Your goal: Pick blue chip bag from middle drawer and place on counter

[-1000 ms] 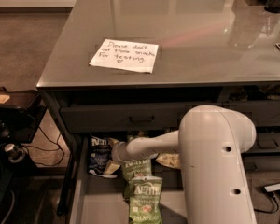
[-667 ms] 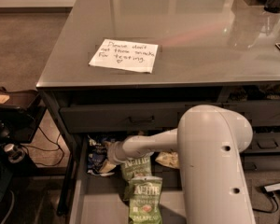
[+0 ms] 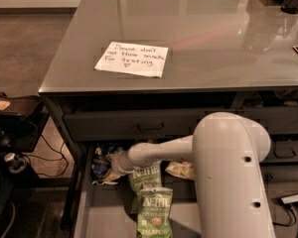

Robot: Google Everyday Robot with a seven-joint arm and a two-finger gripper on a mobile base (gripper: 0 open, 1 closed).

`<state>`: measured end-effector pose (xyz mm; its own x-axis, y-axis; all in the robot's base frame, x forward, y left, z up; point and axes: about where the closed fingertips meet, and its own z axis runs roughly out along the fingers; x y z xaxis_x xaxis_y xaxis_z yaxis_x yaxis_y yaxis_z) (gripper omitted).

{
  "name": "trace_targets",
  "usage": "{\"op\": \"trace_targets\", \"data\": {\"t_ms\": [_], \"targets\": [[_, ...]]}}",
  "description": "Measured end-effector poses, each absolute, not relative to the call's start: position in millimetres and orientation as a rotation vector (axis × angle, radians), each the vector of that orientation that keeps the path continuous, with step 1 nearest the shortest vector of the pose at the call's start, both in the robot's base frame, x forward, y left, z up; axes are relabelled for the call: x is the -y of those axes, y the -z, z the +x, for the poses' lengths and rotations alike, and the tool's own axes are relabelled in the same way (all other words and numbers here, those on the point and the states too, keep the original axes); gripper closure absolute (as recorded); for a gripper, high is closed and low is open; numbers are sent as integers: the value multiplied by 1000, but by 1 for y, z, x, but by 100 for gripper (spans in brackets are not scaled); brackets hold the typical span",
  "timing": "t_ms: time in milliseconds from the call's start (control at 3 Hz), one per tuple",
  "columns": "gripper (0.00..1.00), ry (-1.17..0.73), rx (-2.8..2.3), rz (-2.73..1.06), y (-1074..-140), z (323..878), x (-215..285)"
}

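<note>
- Grey, glossy and rectangular, the counter [image 3: 198, 33] fills the upper part of the camera view. A white handwritten paper note [image 3: 131, 59] lies flat near its front left corner.
- Just below the counter's thin edge I see a shut dark drawer front [image 3: 109, 126] with a slim pull handle.
- Under that front, the dark-grey metal middle drawer [image 3: 82, 202] stands pulled out toward the camera. Its paler grey floor shows at the bottom of the view.
- The robot's thick white arm [image 3: 231, 182] rises in the right foreground and reaches left into the drawer, covering much of the drawer's right side.
- The gripper [image 3: 109, 167] sits low at the back left of the drawer, right at the blue chip bag [image 3: 99, 163], a small dark navy crinkly packet. I cannot tell whether the gripper is open or closed on anything.
- The blue chip bag lies inside the middle drawer, close to its left wall near the back, and not on the counter.
- A farther green Kettle bag [image 3: 145, 178] and a nearer green Kettle bag [image 3: 154, 213] lie one after the other down the drawer's middle, the farther one partly under the arm.
- A pale yellowish snack bag [image 3: 181, 170] lies just right of the farther green bag, partly hidden by the arm.
</note>
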<state>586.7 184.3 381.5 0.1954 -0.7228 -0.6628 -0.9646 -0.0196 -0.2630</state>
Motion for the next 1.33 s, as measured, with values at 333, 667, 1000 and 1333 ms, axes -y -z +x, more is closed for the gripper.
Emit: {"op": "trace_targets", "data": {"t_ms": [333,667,1000,1333], "targets": [[100,-487,-1511,-1867,-407,556,-175],[100,-482,-1465,-1925,-441,526,-157],[100,-471,-1442,-1987,-479,500,-137],[100,-442,-1503,-2010,-524,483,-104]]}}
